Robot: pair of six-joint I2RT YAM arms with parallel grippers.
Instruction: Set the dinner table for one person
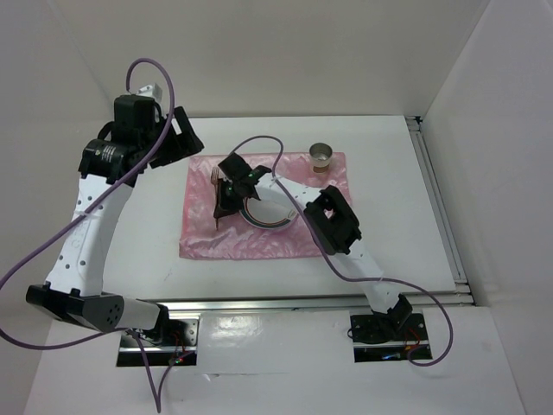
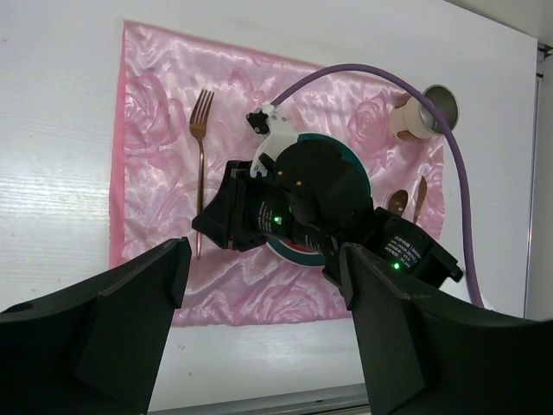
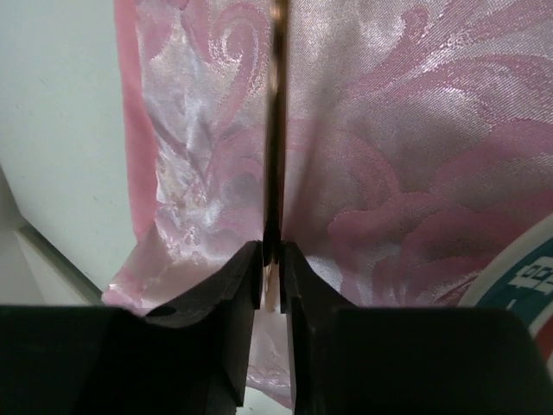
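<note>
Pincer first: the right pincer (image 3: pixel 270 259) is pressed together on the near end of the fork (image 2: pixel 201 156) handle, low against the fabric, which I judge is meant to lay the fork straight just left of the plate (image 3: pixel 518 277). Under it, the counter (image 1: pixel 389 225), white and rail-edged, stretches ahead of both arm bases and carries everything. At its middle lies the pink cloth (image 1: pixel 259 246), serving as a placemat. The left pincer (image 2: pixel 261 268) hangs spread and empty high over the far-left side, apparently keeping clear. Counted: one cloth, one plate at its centre, one fork on the left, one spoon (image 2: pixel 397 202) and one slim piece, probably a knife (image 2: pixel 421 194), on the right, and one cup (image 1: pixel 322 156) at the cloth's far right edge
</note>
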